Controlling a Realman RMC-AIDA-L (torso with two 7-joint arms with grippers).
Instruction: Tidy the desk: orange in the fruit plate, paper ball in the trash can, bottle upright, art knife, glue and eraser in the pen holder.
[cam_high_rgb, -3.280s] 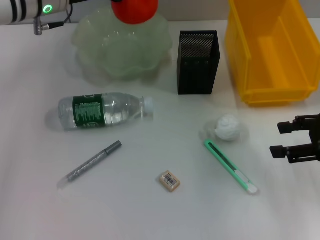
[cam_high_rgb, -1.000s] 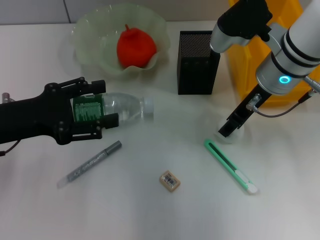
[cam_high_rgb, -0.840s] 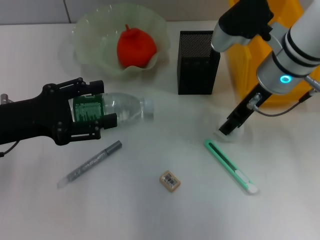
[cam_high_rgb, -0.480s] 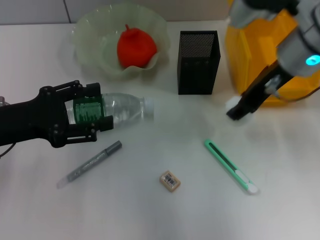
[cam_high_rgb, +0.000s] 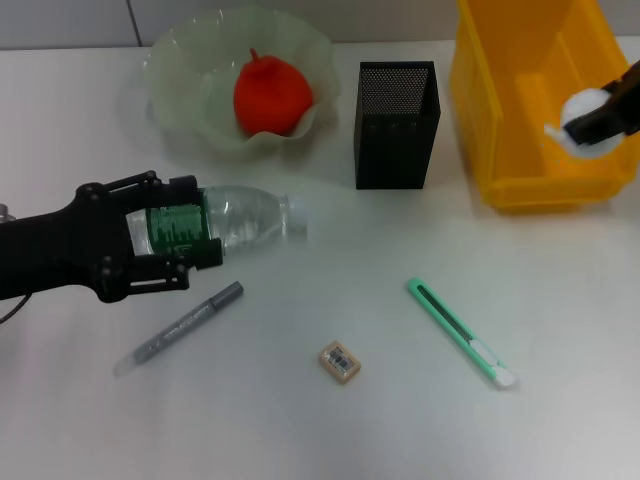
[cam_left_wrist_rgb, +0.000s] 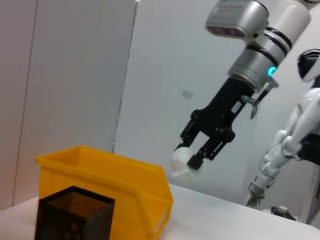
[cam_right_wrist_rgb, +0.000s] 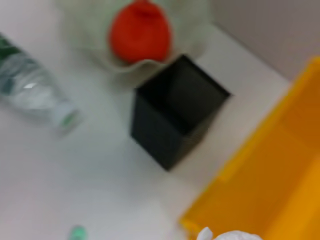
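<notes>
The orange (cam_high_rgb: 270, 95) lies in the pale green fruit plate (cam_high_rgb: 170, 65). My right gripper (cam_high_rgb: 592, 120) is shut on the white paper ball (cam_high_rgb: 578, 110) and holds it above the yellow bin (cam_high_rgb: 520, 150); the left wrist view shows this grip on the ball (cam_left_wrist_rgb: 183, 163) too. The clear bottle (cam_high_rgb: 245, 218) lies on its side. My left gripper (cam_high_rgb: 180, 232) is open, its fingers in the air above the bottle. The grey glue stick (cam_high_rgb: 180, 328), eraser (cam_high_rgb: 340, 361) and green art knife (cam_high_rgb: 460, 332) lie on the table. The black mesh pen holder (cam_high_rgb: 397, 125) stands upright.
The yellow bin stands at the back right, beside the pen holder. The right wrist view shows the orange (cam_right_wrist_rgb: 140, 32), pen holder (cam_right_wrist_rgb: 175, 110), bottle (cam_right_wrist_rgb: 30, 85) and bin (cam_right_wrist_rgb: 285, 170) from above. The table is white.
My right gripper closed on the paper ball, lifted it off the table and carried it up and right over the yellow bin. My left gripper came in above the bottle.
</notes>
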